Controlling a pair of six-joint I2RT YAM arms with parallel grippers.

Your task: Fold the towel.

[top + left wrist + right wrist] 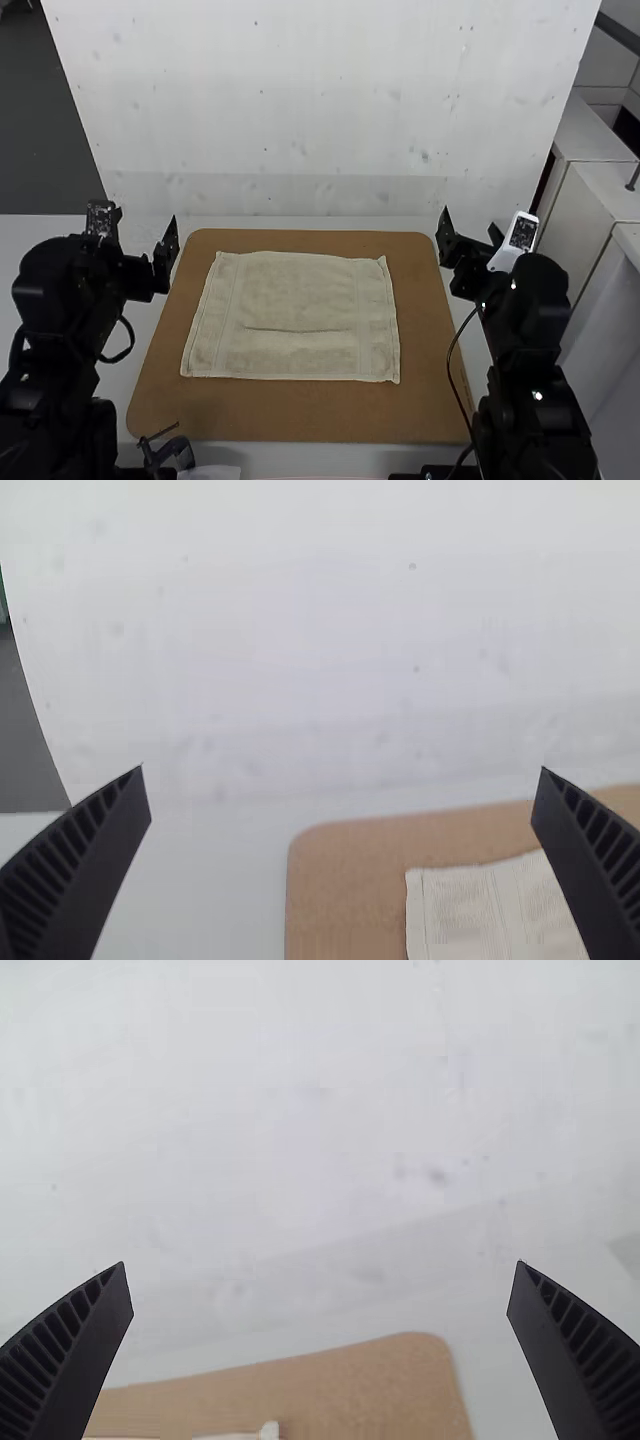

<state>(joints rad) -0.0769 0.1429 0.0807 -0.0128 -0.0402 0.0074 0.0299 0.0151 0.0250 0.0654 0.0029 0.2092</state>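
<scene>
The jaws of the left gripper (140,225) are wide open, with a big gap between the two black fingers (85,855) and nothing held in them. The jaws of the right gripper (471,225) are wide open too, and they hold nothing.

The towel (290,300) is a pale, cream one. It lies spread out flat on the brown board (300,415), which sits on the light table (142,305). The towel is wider than it is deep, and brown board shows all around it. Its corner at two o'clock sticks out in a little point. A short line runs across near its middle; it looks like a small crease, but I can't be sure.

Seen in the high view, with twelve o'clock at the far side, the left gripper is at ten o'clock from the towel. The right gripper is at two o'clock. Both are apart from the towel.
</scene>
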